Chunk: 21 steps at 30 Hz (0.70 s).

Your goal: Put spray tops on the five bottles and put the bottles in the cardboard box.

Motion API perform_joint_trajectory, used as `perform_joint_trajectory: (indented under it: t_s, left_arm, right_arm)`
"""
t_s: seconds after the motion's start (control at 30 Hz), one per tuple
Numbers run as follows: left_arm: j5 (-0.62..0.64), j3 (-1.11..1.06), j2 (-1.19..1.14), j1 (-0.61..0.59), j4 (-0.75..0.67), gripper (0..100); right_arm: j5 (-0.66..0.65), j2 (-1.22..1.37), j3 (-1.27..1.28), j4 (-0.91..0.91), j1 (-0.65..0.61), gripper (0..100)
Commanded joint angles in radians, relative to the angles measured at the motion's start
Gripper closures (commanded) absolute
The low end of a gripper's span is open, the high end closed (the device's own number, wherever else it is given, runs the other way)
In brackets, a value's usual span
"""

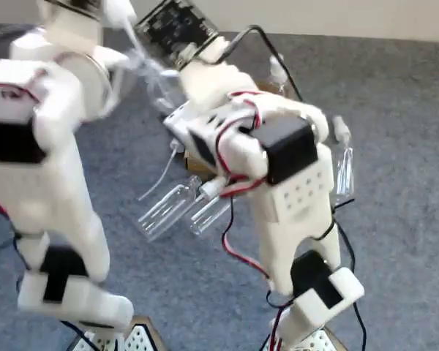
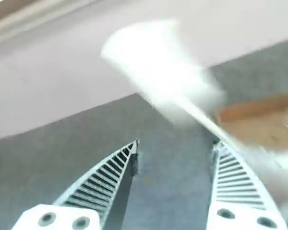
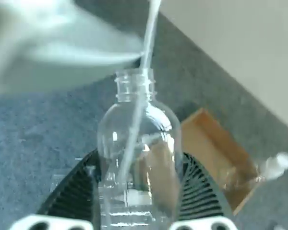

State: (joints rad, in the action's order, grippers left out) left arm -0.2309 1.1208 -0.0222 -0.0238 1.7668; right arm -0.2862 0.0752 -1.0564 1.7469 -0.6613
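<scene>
R hand pinches bottle upright near cardboard box, neck up so, we judge, spray top tube feeds in. L hand spread, also near box, top past its tips.

The left arm stands tall and leans forward, its end effector held with both ribbed fingers spread wide apart. The right arm bends in beside it, wrists close together, and its end effector is clamped on a clear bottle, neck pointing away from the wrist.
</scene>
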Motion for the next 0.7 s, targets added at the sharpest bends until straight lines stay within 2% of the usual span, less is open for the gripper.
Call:
perform_joint_trajectory:
  t_s: [0.0, 0.1, 0.3, 0.37, 0.47, 0.57, 0.67]
  left_arm:
    - [-0.043, -0.222, 0.214, 0.124, 0.006, 77]
    - [-0.04, -0.308, 0.242, 0.074, -0.032, 77]
    - [-0.043, -0.318, 0.237, -0.013, -0.063, 77]
    - [-0.043, -0.32, 0.239, -0.051, -0.057, 77]
    - [-0.044, -0.334, 0.232, -0.136, -0.057, 77]
    - [-0.044, -0.45, 0.219, -0.196, -0.089, 77]
    - [-0.046, -0.602, 0.173, -0.231, -0.187, 77]
  right_arm:
    - [0.038, -0.061, 0.002, 0.01, 0.033, 99.5]
    - [0.04, -0.13, -0.022, 0.019, 0.027, 99.5]
    - [0.035, -0.288, -0.002, 0.019, 0.045, 99.5]
    - [0.034, -0.326, 0.076, 0.019, 0.15, 99.5]
    - [-0.011, -0.367, 0.196, 0.019, 0.383, 99.5]
    - [-0.11, -0.361, 0.372, 0.01, 0.601, 99.4]
    - [-0.149, -0.317, 0.57, -0.065, 0.75, 99.3]
